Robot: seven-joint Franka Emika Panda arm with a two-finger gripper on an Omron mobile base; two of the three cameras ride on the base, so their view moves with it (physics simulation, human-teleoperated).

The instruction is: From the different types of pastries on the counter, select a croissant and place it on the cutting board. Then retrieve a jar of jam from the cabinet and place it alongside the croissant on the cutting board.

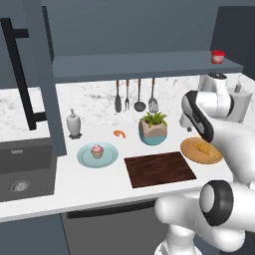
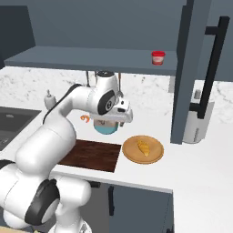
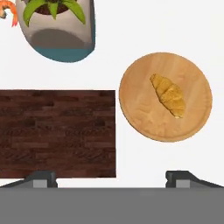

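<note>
— Hand (image 3: 112, 178) first: what's it doing?

— Hovering above the counter (image 3: 144, 166), looking straight down with nothing between its tips. They stand wide apart at the bottom of the hand view, so it's released.

— Sweep left to right for me.

— At ten o'clock sits the potted plant (image 3: 57, 26). Below it, from nine down to seven o'clock, lies the cutting board (image 3: 57, 133), bare. Just beside the board's right edge, not touching, is the round wooden disc (image 3: 166, 97), and the croissant (image 3: 168, 94) rests on it.

— So where is the croissant from the hand?

— About one o'clock from the midpoint of the tips, near but not under them. Its long axis runs roughly from eleven to five o'clock.

— And the move?

— I'd judge the hand must shift toward one o'clock and turn so the tips close across that diagonal, then carry it toward nine. The jar of jam (image 1: 217, 57) waits on the cabinet (image 1: 144, 64) ledge.
</note>
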